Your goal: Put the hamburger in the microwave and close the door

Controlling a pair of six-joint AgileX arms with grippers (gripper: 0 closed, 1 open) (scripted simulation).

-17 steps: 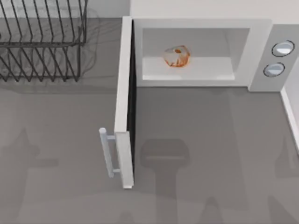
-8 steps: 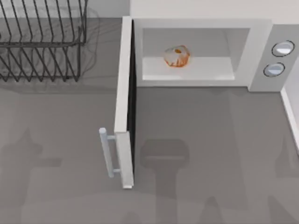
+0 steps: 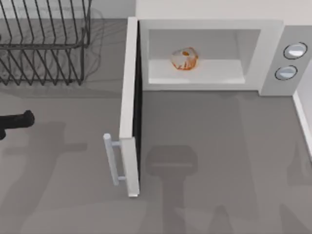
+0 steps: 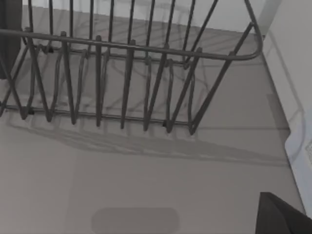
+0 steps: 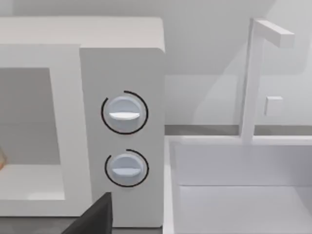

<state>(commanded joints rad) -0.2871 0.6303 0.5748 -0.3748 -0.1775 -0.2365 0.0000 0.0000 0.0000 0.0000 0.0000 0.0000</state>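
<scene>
- My left gripper [image 3: 17, 121] reached in from the table's left edge, low over the grey table [image 3: 214, 146], well to the left of the microwave's open door [image 3: 129, 107]. I could not tell whether it was open or closed.
- A wire dish rack [image 3: 44, 44] stood just behind the left gripper, left of the door; the left wrist view looked across its dark bars [image 4: 126, 73].
- The door stood swung wide, edge-on from above, hinged at the left front corner of the microwave [image 3: 270, 34] and reaching toward the near side of the table. Its bar handle [image 3: 109, 158] sat on the door's left face, near the free end.
- The hamburger [image 3: 185, 58] lay inside the microwave, on the cavity floor, toward the back and a little left of centre.
- Two round dials [image 3: 291, 61] sat on the panel at the microwave's right; the right wrist view faced them [image 5: 125, 139], one above the other.
- A white sink [image 5: 239, 185] with a tall faucet [image 5: 256, 73] lay just right of the microwave.
</scene>
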